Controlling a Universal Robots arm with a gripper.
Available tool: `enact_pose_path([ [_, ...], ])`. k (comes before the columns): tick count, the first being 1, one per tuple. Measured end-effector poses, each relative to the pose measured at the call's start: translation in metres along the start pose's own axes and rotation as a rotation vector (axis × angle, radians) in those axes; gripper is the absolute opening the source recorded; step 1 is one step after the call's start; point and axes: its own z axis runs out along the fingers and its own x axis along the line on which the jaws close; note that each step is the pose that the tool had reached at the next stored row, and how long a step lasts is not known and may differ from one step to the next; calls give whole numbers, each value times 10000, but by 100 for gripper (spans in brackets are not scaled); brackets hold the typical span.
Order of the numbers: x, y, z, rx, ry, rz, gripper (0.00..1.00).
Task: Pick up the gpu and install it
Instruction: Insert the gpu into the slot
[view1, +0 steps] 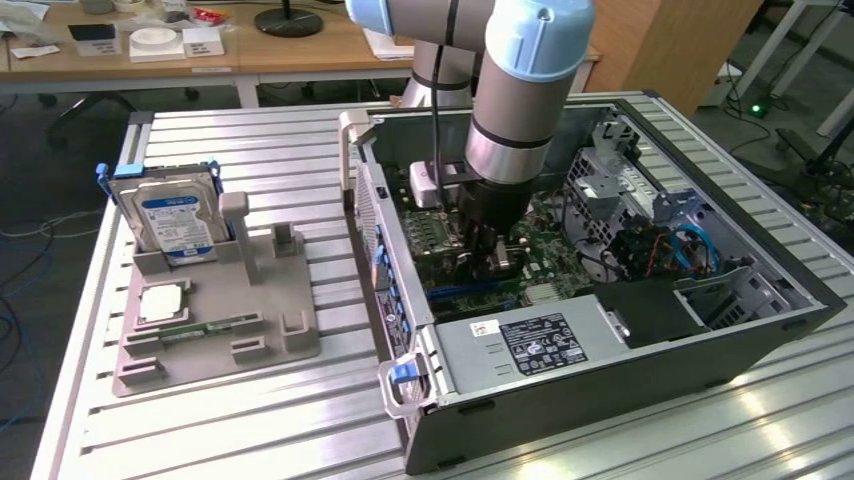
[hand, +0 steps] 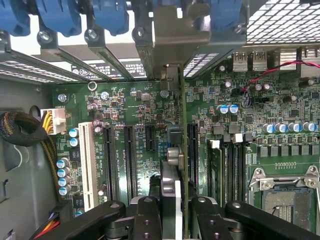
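Note:
My gripper (view1: 491, 250) reaches down into the open computer case (view1: 747, 340), over the green motherboard (view1: 534, 260). In the wrist view the gripper (hand: 175, 212) is shut on the gpu (hand: 176, 150), a thin card seen edge-on between the two black fingers (hand: 145, 220). The card stands upright over the motherboard (hand: 135, 105), running between the long black expansion slots (hand: 130, 160). Its silvery metal bracket (hand: 175, 35) sits against the case's rear slot openings. Whether the card's lower edge is seated in a slot is hidden.
Left of the case in the exterior view, a grey holder (view1: 267, 350) carries a hard drive (view1: 167, 215), a processor chip (view1: 160, 303) and a memory stick (view1: 207, 328). Inside the case are the power supply (view1: 521, 345), blue slot latches (hand: 60, 17), memory slots (hand: 227, 165) and a processor socket (hand: 290, 200).

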Motion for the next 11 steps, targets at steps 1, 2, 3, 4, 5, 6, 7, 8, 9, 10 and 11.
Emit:
enact_pose_path([
  [1, 0, 0, 1, 0, 0, 1, 28],
  [2, 0, 0, 2, 1, 0, 1, 28],
  [3, 1, 0, 3, 1, 0, 1, 28],
  [4, 1, 0, 4, 1, 0, 0, 28],
  [5, 1, 0, 4, 0, 0, 1, 28],
  [6, 1, 0, 5, 1, -2, 1, 28],
  [7, 2, 0, 7, 1, -3, 1, 28],
  [8, 3, 0, 8, 2, -3, 0, 28],
  [9, 4, 0, 8, 2, -2, 1, 28],
  [10, 5, 0, 9, 1, -1, 1, 28],
  [11, 5, 0, 10, 1, 0, 1, 28],
])
